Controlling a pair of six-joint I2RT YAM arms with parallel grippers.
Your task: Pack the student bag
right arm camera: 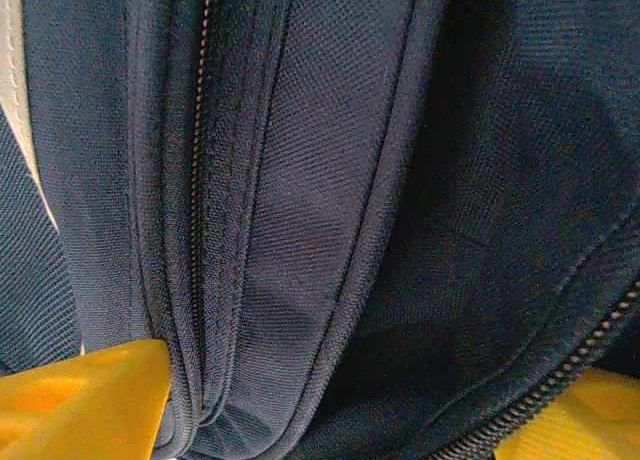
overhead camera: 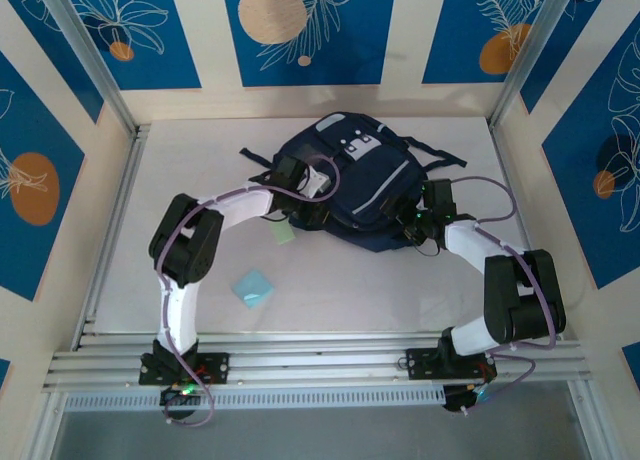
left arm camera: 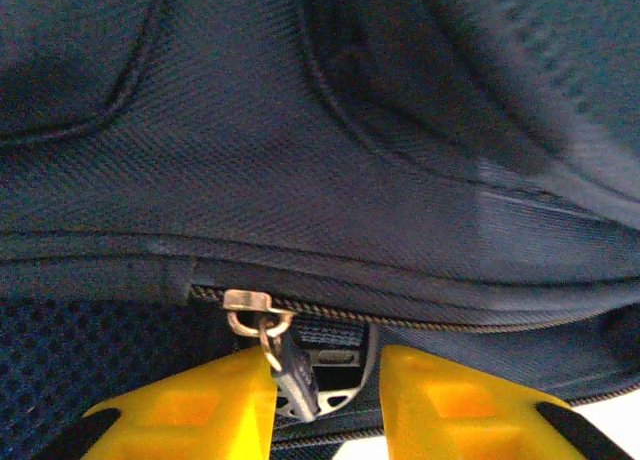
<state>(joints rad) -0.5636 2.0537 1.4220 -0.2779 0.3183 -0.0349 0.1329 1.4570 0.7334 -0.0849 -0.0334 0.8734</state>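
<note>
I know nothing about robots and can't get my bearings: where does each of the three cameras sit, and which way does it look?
Top external: above and behind the arms, looking down at the table and bag; left arm and right arm show, bases nearest.
Left wrist: on the left wrist, looking along its yellow fingers at the bag's zip pull.
Right wrist: on the right wrist, close against bag fabric; its yellow fingers sit in the lower corners.
Shared: all three see the bag.
</note>
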